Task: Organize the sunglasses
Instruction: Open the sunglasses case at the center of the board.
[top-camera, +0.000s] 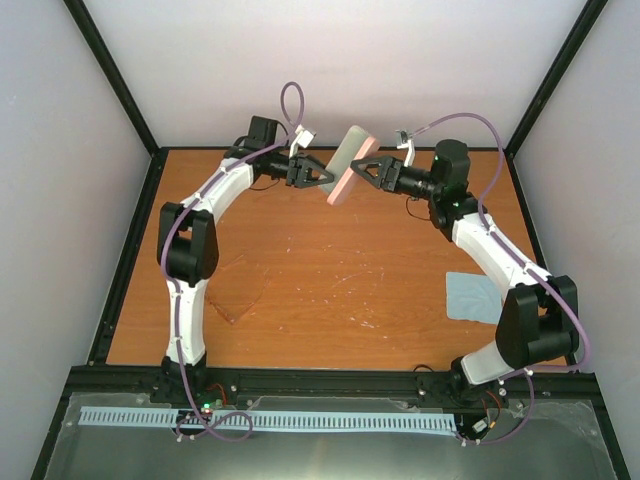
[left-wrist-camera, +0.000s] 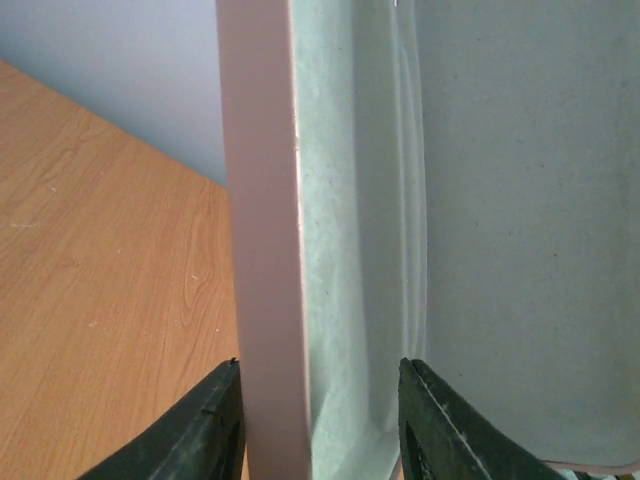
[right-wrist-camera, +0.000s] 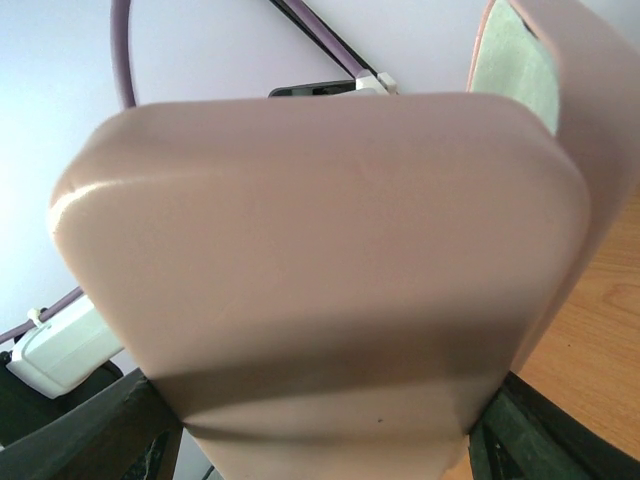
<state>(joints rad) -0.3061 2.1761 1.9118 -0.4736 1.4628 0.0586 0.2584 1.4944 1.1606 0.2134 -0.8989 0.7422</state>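
Note:
A pale pink case (top-camera: 351, 163) is held up in the air over the far middle of the table, its lid open and its pale green lining (left-wrist-camera: 350, 250) showing. My right gripper (top-camera: 362, 170) is shut on the case (right-wrist-camera: 320, 250), which fills the space between its jaws (right-wrist-camera: 325, 400). My left gripper (top-camera: 325, 178) meets the case from the left. Its open jaws (left-wrist-camera: 320, 365) straddle the case's pink wall (left-wrist-camera: 262, 250), one finger (left-wrist-camera: 215, 420) against the outside and the other inside by the lining. The sunglasses (top-camera: 238, 292) lie on the wood at the near left, by the left arm.
A light blue cloth (top-camera: 474, 297) lies flat at the near right of the wooden table (top-camera: 340, 270), beside the right arm's elbow. Black frame posts and pale walls stand round the table on three sides.

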